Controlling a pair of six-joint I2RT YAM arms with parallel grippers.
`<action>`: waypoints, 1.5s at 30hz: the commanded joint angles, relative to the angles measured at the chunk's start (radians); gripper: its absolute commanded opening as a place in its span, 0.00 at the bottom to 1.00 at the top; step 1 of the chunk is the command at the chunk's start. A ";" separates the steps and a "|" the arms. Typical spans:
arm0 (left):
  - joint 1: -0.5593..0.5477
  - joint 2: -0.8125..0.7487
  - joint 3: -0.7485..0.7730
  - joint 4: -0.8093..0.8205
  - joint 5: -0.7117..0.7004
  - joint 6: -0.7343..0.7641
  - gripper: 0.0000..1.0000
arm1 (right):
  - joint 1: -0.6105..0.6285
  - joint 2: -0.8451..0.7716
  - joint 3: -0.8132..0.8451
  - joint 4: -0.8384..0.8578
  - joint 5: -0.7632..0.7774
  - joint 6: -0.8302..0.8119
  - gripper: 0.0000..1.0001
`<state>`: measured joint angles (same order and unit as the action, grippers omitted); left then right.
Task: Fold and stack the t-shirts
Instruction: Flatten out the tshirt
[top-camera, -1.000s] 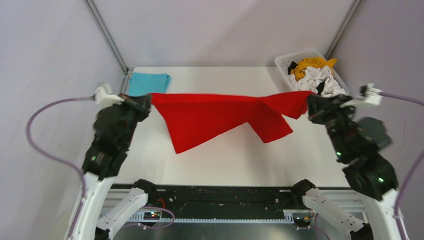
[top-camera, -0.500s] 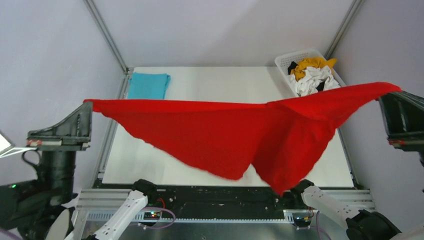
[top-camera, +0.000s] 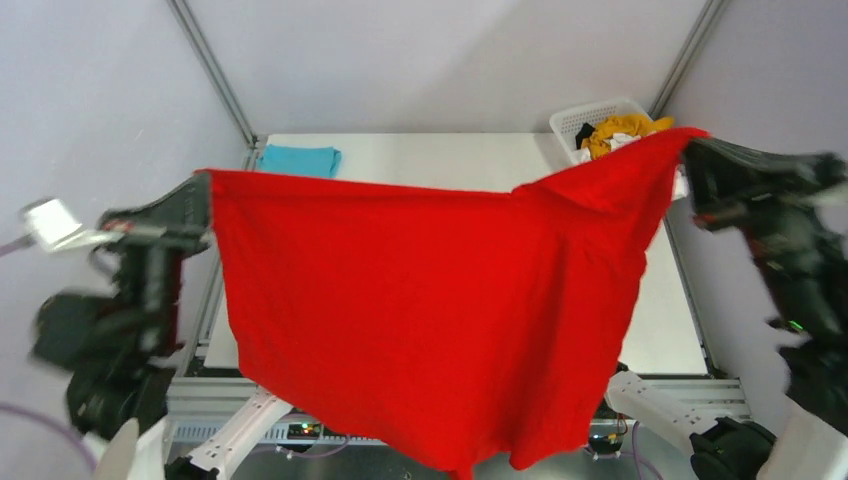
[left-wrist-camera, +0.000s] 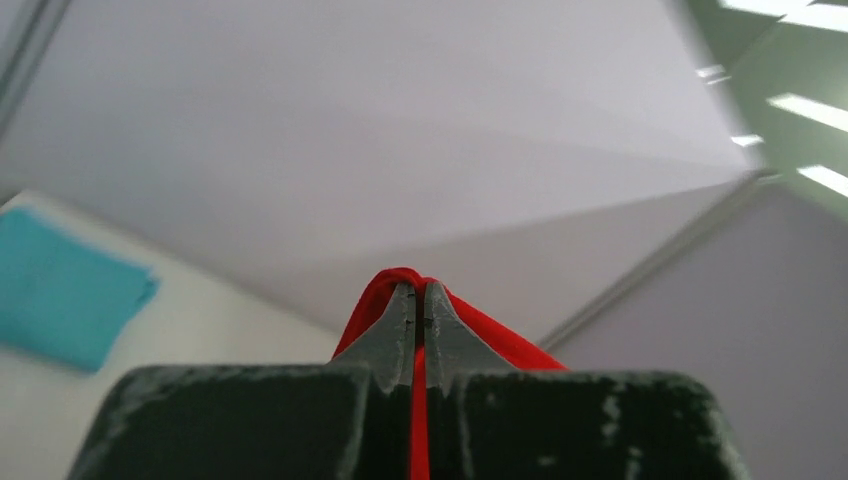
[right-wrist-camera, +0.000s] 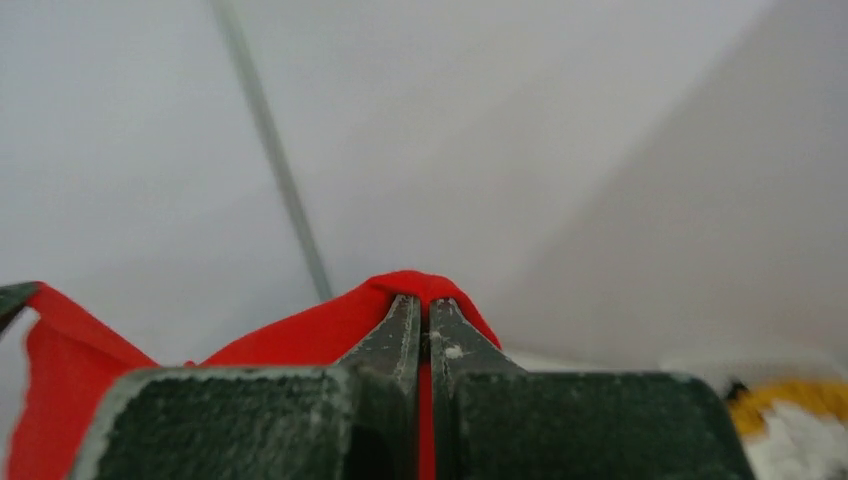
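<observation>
**Red shirt held spread in the air between both arms**

Nearest the camera, the lower hem of the large bright red cloth t-shirt (top-camera: 430, 310) hangs in front of the arm bases, at the near edge of the white table (top-camera: 450, 160). The red t-shirt is off the table, stretched into a wide sheet between the two arms, and it hides most of the tabletop.

The left gripper (left-wrist-camera: 420, 292) has the upper left corner, with its jaws pressed together on a fold of red cloth. The right gripper (right-wrist-camera: 425, 302) has the upper right corner, held somewhat higher, and its jaws are likewise clamped on red cloth.

Beyond the sheet, a folded turquoise-blue cloth t-shirt (top-camera: 298, 160) lies flat at the table's far left corner. At the far right corner stands a white plastic lattice basket (top-camera: 590, 112). It holds a crumpled orange-yellow cloth shirt (top-camera: 620, 128) and a white cloth shirt (right-wrist-camera: 800, 450), both partly hidden behind the raised red corner.
</observation>
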<state>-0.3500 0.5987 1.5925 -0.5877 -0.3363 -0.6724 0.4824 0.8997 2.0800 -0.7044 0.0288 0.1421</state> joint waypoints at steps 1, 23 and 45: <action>0.006 0.173 -0.144 -0.020 -0.198 0.051 0.00 | -0.004 0.032 -0.244 0.108 0.302 -0.076 0.00; 0.021 0.667 -0.589 0.164 -0.383 -0.012 0.00 | -0.108 0.084 -1.047 0.444 0.324 0.116 0.00; 0.134 1.335 -0.014 0.162 -0.286 0.073 0.00 | -0.294 0.791 -0.702 0.635 0.175 0.143 0.00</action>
<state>-0.2337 1.8664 1.4784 -0.4381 -0.6254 -0.6285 0.2047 1.6047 1.2449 -0.1181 0.2058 0.2714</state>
